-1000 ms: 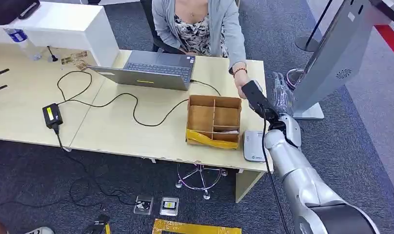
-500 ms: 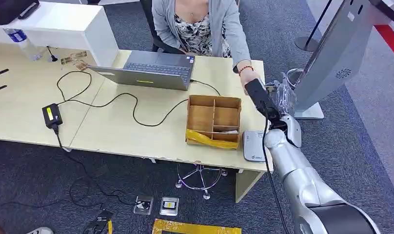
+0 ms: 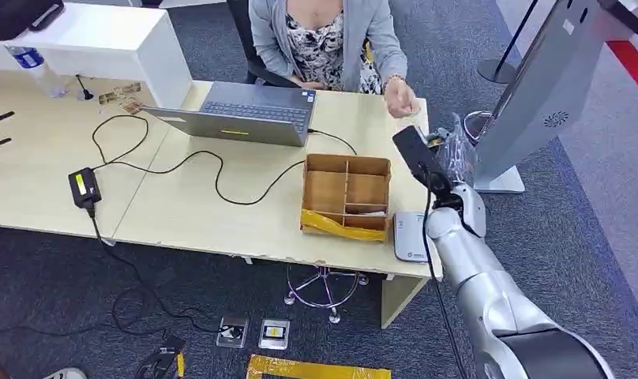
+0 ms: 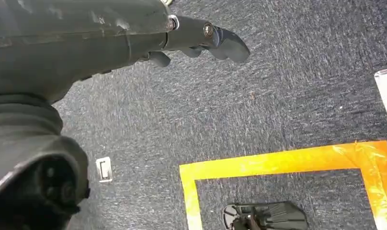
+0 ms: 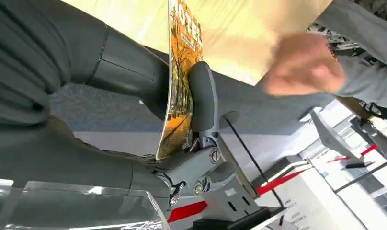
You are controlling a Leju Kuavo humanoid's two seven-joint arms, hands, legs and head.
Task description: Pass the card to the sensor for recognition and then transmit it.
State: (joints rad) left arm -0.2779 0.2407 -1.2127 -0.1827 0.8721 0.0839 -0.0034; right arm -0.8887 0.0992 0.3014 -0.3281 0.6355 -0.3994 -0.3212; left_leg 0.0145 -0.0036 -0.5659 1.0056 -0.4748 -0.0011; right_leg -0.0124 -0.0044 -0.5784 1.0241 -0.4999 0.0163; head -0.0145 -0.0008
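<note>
In the right wrist view a card [image 5: 179, 81] with an orange autumn picture stands edge-on, pinched between my right hand's thumb [image 5: 203, 96] and its fingers. My right hand [image 3: 448, 151] hovers at the table's right end, beyond the wooden box and above the table edge. The sensor [image 3: 409, 235], a flat white-grey reader, lies on the table's front right corner, nearer to me than the hand. A person's hand [image 3: 399, 99] is raised above the far table edge, apart from mine. My left hand [image 4: 201, 40] hangs over the carpet and holds nothing.
A compartmented wooden box [image 3: 308, 193] sits left of the sensor. An open laptop [image 3: 245, 114] with a black cable and charger lies further left. A grey kiosk stand [image 3: 537, 87] rises right of the table. Yellow tape [image 4: 278, 160] marks the carpet.
The person's hand, which was at my right hand, has pulled back toward the far table edge. My right hand has shifted slightly away from the sensor.
</note>
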